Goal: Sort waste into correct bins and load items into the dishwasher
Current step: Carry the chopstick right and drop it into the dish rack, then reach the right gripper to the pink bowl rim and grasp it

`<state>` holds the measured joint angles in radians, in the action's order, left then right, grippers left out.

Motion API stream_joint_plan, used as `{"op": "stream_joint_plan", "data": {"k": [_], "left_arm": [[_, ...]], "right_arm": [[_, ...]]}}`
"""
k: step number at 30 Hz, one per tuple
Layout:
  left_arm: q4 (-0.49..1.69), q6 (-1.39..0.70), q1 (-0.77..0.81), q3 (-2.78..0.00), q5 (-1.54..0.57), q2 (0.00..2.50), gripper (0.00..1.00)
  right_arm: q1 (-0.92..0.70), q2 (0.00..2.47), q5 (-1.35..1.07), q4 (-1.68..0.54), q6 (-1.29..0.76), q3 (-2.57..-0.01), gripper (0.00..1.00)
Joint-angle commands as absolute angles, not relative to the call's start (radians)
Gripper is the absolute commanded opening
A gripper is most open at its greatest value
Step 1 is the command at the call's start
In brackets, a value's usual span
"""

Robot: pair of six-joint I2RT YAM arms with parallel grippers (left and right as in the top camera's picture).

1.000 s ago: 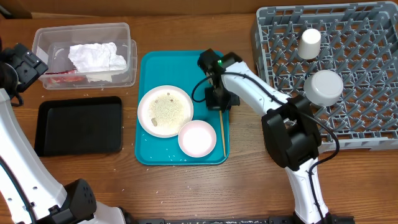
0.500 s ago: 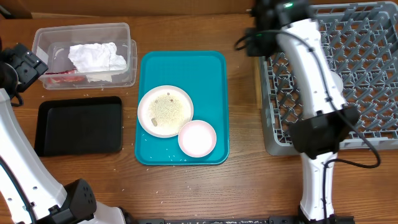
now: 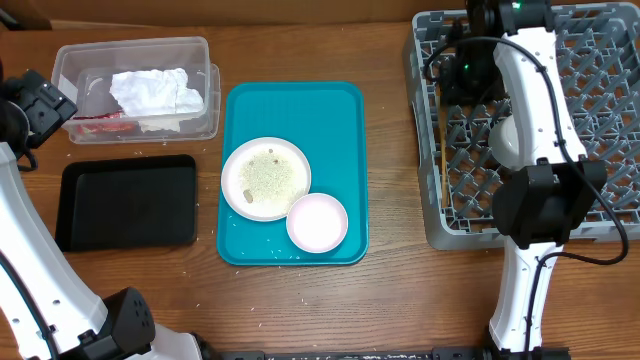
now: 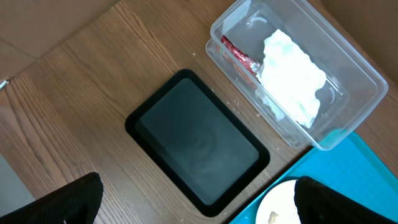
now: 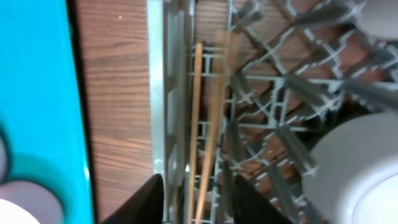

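1. Left gripper [image 4: 198, 186] hung over the left edge of the bench. Fingers were spread wide with nothing between them.
2. Clear tub [image 3: 135, 55] sat at the back-left corner. The crumpled napkin [image 3: 155, 90] lay inside it. The red sauce packet [image 3: 100, 122] was in there too, against the napkin's left side, near the tub's front wall.
3. Black tray [image 3: 128, 203] sat just in front of the tub, near the left edge and well apart from the left gripper's fingers. A few stray grains lay on the wood around it.
4. Teal tray [image 3: 295, 105] sat mid-bench. The larger white plate [image 3: 240, 185] was on it, with rice grains [image 3: 266, 176] piled at its centre. The small white plate [image 3: 317, 222] touched that plate's front-right rim, close to the tray's front edge.
5. Dish rack [image 3: 590, 200] filled the back-right corner. A pair of wooden chopsticks [image 5: 196, 112] lay in it, running along its left wall.
6. Right gripper [image 5: 194, 186] hung over the rack's left side. Fingers were apart, one on each side of the chopsticks, and the wrist view showed a gap on both sides, so no pinch.
7. Pale grey bowl [image 5: 360, 168] sat upside down in the rack, just right of the chopsticks. From overhead the right arm [image 3: 530, 70] hid part of it.
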<state>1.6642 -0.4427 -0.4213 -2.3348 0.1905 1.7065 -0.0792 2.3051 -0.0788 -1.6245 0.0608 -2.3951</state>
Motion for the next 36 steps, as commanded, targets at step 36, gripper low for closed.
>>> {"op": "stream_joint_plan", "data": {"k": [36], "left_arm": [[1.664, -0.453, -0.425, -2.334, 0.186, 1.695, 1.0]], "right_arm": [[-0.875, 2.146, -0.093, -1.625, -0.314, -2.123, 0.74]]}}
